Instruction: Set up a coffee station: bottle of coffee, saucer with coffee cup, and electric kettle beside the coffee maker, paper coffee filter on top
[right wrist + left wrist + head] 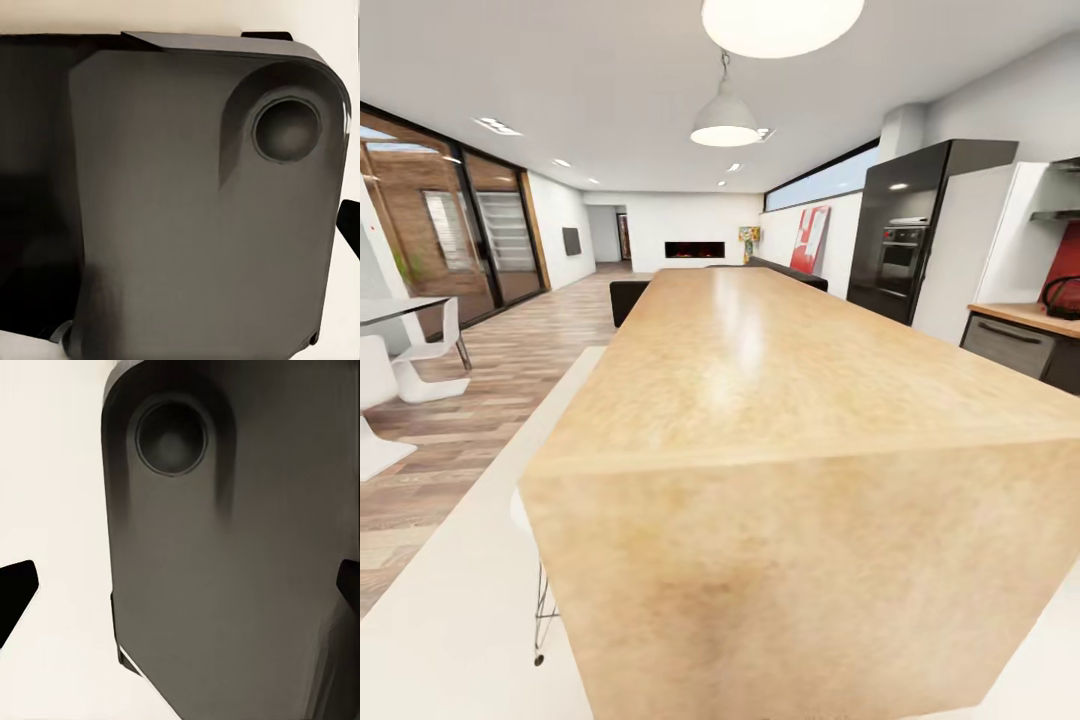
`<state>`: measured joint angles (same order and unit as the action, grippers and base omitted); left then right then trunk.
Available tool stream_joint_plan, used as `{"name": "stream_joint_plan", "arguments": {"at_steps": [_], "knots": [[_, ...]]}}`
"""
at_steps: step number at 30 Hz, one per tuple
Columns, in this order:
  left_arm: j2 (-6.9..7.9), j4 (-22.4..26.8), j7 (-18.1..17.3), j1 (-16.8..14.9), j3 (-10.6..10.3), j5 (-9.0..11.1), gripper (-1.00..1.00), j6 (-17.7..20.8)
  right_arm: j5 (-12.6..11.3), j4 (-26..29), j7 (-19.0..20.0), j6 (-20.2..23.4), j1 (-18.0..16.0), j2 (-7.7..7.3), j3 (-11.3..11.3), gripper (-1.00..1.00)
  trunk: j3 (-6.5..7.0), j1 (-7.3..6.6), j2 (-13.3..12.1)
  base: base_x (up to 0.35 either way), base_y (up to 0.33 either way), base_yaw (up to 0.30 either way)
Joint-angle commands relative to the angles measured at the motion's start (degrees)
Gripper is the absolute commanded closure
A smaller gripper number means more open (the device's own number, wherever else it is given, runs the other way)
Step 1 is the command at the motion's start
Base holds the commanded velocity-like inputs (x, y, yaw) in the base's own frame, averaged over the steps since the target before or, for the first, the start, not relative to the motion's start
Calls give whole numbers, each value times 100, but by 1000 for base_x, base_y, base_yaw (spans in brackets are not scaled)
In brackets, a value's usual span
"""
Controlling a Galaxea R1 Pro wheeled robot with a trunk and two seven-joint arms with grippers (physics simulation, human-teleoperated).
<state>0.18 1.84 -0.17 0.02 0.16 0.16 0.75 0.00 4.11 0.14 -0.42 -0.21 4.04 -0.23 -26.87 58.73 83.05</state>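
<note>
My left gripper (180, 585) and right gripper (345, 225) show dark fingertips only at the frame edges, so I cannot tell whether either is released or clenched. The long wooden island (760, 360) lies dead ahead at 12 o'clock, and the kitchen countertop (1025, 315) sits at 2 o'clock bearing what may be the electric kettle (1063, 298). Risk: turning toward that countertop too tightly would drive my base into the island's near corner.

The long tan wooden desk (760, 400) runs off the lower frame edge. At far right, a dark curved object (1063, 297) on the side counter is cut off, too small to identify. Both wrist views are blocked by a dark grey panel (240, 570).
</note>
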Motion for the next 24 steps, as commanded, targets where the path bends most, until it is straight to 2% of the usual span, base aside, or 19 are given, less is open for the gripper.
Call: {"name": "stream_joint_plan", "arguments": {"at_steps": [1,8,13,18,24], "knots": [[0,29,-2,0,1,2,-100,7,0,1,2,-18,-3,1,-5,-100,-5,0,3,0,0,-289],[0,294,-6,-2,3,10,-100,13,0,2,3,-175,0,-29,-20,-100,-5,0,3,0,0,-296],[7,306,-9,-2,7,10,-100,13,0,-2,4,-203,-3,-49,-11,-100,-5,0,3,0,0,-299],[8,302,-9,-2,18,6,-100,13,0,-13,4,-514,-2,-69,-4,-100,-5,0,3,0,0,-299],[7,299,-50,-2,-40,-44,-100,19,0,-11,3,-585,0,-78,-3,-100,-9,0,3,0,0,-298]]}}
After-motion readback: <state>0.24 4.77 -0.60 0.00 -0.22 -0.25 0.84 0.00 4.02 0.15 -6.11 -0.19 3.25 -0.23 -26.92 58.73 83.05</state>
